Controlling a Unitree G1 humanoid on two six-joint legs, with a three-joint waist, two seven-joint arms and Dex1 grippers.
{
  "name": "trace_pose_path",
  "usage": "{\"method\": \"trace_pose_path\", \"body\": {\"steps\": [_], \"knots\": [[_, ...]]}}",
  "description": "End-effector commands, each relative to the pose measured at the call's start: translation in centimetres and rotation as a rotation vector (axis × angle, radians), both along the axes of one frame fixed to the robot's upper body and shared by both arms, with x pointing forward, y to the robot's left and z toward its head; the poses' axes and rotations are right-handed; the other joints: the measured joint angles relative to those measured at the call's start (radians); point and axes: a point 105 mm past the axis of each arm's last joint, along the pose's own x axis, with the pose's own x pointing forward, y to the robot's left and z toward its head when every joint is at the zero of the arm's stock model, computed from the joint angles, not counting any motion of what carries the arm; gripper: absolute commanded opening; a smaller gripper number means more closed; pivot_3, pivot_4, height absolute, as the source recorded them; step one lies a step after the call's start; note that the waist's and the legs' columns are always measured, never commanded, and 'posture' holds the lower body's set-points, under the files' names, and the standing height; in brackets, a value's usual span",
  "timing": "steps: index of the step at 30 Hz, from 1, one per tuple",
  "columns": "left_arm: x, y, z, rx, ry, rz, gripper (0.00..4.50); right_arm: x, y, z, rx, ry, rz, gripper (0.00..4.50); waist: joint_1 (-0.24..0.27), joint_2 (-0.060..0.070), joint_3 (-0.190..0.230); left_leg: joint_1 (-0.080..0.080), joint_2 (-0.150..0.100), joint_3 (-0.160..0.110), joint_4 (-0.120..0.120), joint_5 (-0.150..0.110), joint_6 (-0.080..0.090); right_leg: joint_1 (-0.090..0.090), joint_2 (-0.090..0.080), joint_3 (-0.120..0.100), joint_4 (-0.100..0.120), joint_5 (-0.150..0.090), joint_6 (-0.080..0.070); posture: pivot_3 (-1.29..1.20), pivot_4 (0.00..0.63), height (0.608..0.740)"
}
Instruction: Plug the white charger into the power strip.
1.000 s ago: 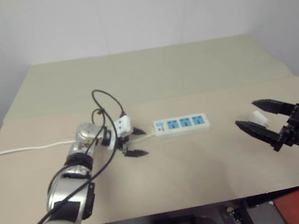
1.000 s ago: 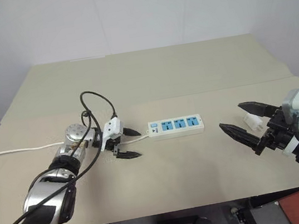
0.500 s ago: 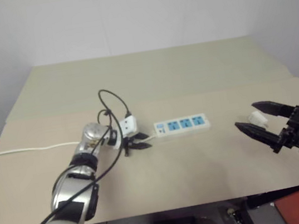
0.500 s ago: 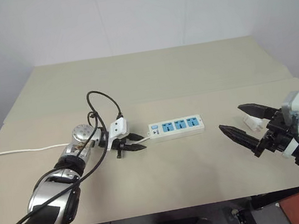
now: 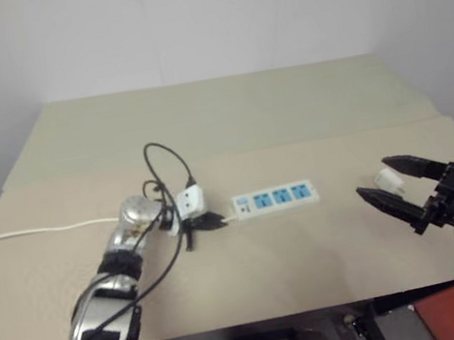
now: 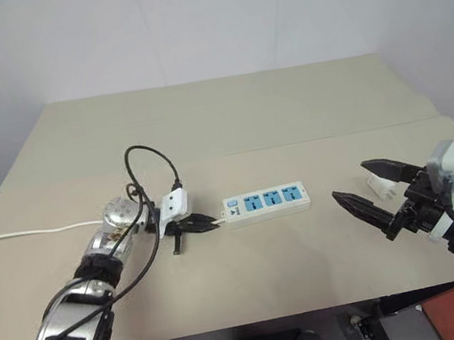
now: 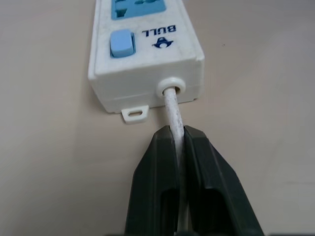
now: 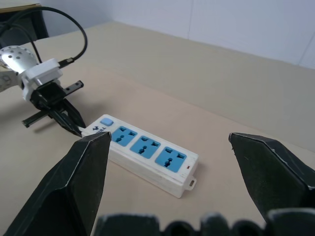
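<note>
Your left fingers [image 7: 173, 147] pinch the cord [image 7: 172, 105] at the power strip [image 6: 265, 204]; right fingers [image 6: 383, 194] are spread beside the white charger [image 6: 381, 186] on the tabletop [image 6: 228, 118] — grasp it next

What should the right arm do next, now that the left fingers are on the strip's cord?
Probably lower the open right gripper over the white charger and close on it. The left gripper is shut on the cord beside the power strip, steadying it, while the charger lies unheld on the table.
</note>
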Motion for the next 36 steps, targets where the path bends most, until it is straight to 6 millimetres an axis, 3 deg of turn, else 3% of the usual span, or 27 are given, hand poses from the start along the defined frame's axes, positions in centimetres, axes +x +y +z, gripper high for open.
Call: {"method": "trace_pose_path", "body": {"steps": [1,9,12,16,24,30,36], "knots": [[-1.9,0.1,-1.1,0.027,0.052,-0.013,0.26,-0.3,0.2,1.0,-0.004,-0.047,0.012,4.5,0.0,0.0,0.0,0.0,0.0,0.0,0.0,0.0,0.0,0.0,0.0,0.0,0.0,0.0,0.0,0.0,0.15,0.74],[-2.8,0.5,-1.1,0.032,0.057,0.069,0.26,0.0,0.4,1.0,-0.001,-0.047,0.023,4.5,0.001,0.001,0.0,0.002,0.001,0.0,0.0,0.0,0.0,0.001,0.0,0.001,-0.001,0.0,0.0,0.0,0.15,0.74],[-2.4,0.9,-0.7,0.041,0.043,0.088,0.91,0.0,0.4,1.0,-0.002,-0.047,0.026,4.5,0.002,0.001,0.0,0.002,0.001,0.0,0.0,0.0,-0.001,0.001,0.0,0.001,-0.001,0.0,0.0,0.0,0.15,0.74],[-2.4,1.5,0.2,0.035,0.038,0.082,2.16,-0.2,0.4,0.9,-0.002,-0.044,0.024,4.5,-0.002,0.001,0.0,0.002,0.0,0.0,-0.001,0.0,-0.001,0.001,0.0,0.001,0.0,0.0,0.0,0.0,0.15,0.74],[-3.1,2.2,5.4,-0.128,0.051,0.021,4.48,-0.4,0.1,0.6,0.001,-0.033,0.009,4.5,0.004,0.001,0.0,0.001,0.001,0.0,-0.001,0.001,-0.002,0.0,0.0,0.001,0.0,0.0,0.0,0.0,0.15,0.74],[-2.2,0.5,6.1,-0.209,-0.01,0.067,4.48,-0.3,0.2,0.2,-0.012,-0.02,0.016,4.5,0.004,0.001,0.0,0.001,-0.002,0.0,-0.001,0.001,-0.002,0.0,0.0,0.001,0.0,0.0,0.0,0.0,0.15,0.74],[-2.6,-1.5,4.5,-0.222,0.014,0.029,4.48,-0.6,0.8,-0.8,-0.093,0.019,0.116,4.5,0.001,0.0,0.0,0.001,-0.002,0.0,-0.001,0.001,-0.002,0.0,0.0,0.001,0.0,0.0,0.0,0.0,0.15,0.74]]}}
